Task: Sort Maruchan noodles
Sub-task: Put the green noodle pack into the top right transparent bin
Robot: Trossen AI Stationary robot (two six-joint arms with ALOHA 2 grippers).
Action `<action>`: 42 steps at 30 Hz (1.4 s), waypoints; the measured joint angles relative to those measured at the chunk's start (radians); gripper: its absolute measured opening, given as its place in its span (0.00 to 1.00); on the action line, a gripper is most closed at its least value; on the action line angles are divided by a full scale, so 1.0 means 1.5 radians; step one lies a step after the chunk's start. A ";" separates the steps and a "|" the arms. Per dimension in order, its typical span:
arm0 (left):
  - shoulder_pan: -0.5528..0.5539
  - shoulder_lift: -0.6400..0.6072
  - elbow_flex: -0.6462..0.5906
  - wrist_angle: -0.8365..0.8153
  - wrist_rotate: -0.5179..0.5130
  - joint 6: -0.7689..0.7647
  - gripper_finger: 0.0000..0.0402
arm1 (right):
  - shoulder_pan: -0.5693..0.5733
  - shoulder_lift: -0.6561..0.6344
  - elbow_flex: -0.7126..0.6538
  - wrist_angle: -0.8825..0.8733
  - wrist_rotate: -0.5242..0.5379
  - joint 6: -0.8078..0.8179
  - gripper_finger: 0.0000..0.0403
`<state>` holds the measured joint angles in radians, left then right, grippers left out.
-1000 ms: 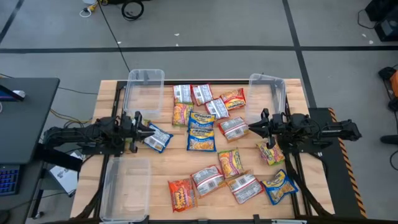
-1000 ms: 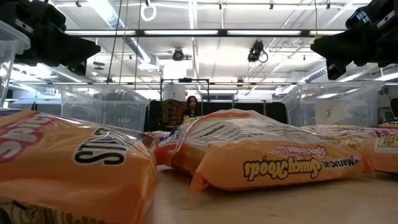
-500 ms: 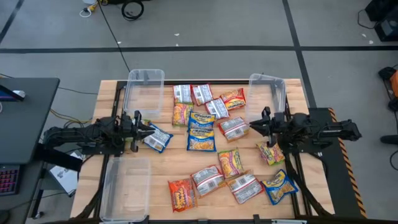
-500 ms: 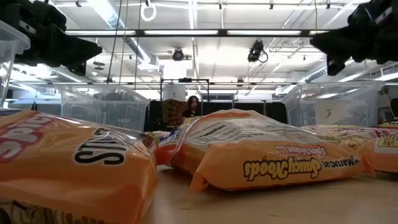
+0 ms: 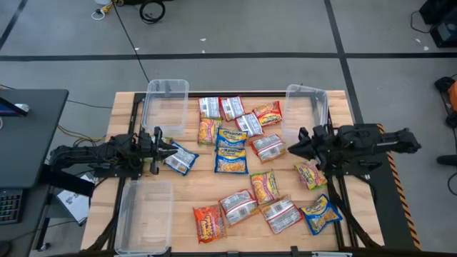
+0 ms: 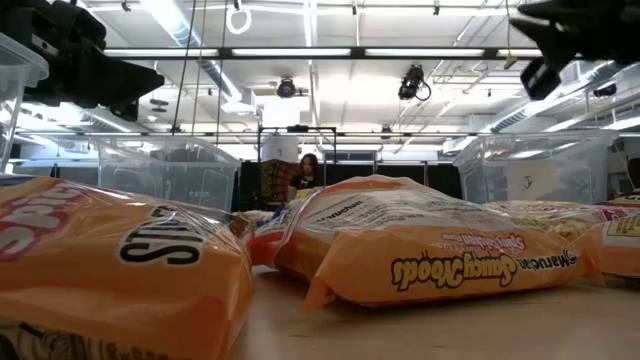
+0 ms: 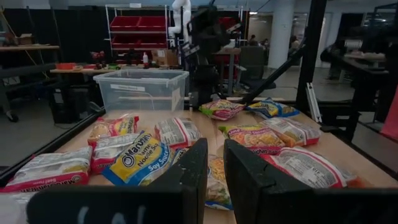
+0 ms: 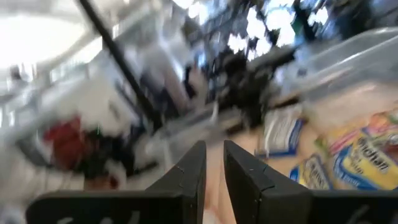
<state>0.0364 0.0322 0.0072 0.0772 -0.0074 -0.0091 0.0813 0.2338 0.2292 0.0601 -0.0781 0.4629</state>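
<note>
Several Maruchan noodles packets (image 5: 232, 139) in orange, blue-and-yellow and silver-pink lie flat and scattered over the middle and near right of the wooden table (image 5: 193, 189). My left gripper (image 5: 171, 148) hovers level at the table's left side, just short of a blue-and-white packet (image 5: 181, 158). Its fingers (image 7: 199, 177) stand almost together with nothing between them. My right gripper (image 5: 293, 148) hovers level at the table's right side, above and beside a silver packet (image 5: 268, 147). Its fingers (image 8: 193, 171) are likewise nearly together and hold nothing.
Three clear plastic bins are on the table: one at the far left (image 5: 166, 107), one at the near left (image 5: 143, 218), one at the far right (image 5: 314, 107). A person sits in the room beyond the table (image 6: 308, 170). A black desk (image 5: 28, 135) stands left of the table.
My right gripper has risen above the table and rolled about its own pointing line, drifting slightly away from the packets in the middle; its right wrist view is blurred by the motion. The packets lie as before.
</note>
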 joint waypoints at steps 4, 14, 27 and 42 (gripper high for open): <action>0.000 0.000 0.000 -0.005 -0.005 0.002 0.15 | 0.040 0.136 0.152 -0.174 -0.057 -0.056 0.15; 0.000 0.000 0.000 -0.011 -0.005 0.002 0.15 | 0.113 0.473 0.373 -0.500 -0.180 -0.227 0.15; 0.000 0.000 0.000 -0.028 -0.005 0.002 0.15 | 0.137 0.834 0.516 -0.804 -0.168 -0.547 0.34; -0.001 0.000 0.000 -0.030 -0.005 -0.003 0.15 | 0.138 1.016 0.525 -0.919 -0.036 -0.886 0.48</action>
<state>0.0357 0.0326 0.0074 0.0327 -0.0151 -0.0136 0.2883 1.7578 1.0168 -1.3177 -0.1314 -0.8654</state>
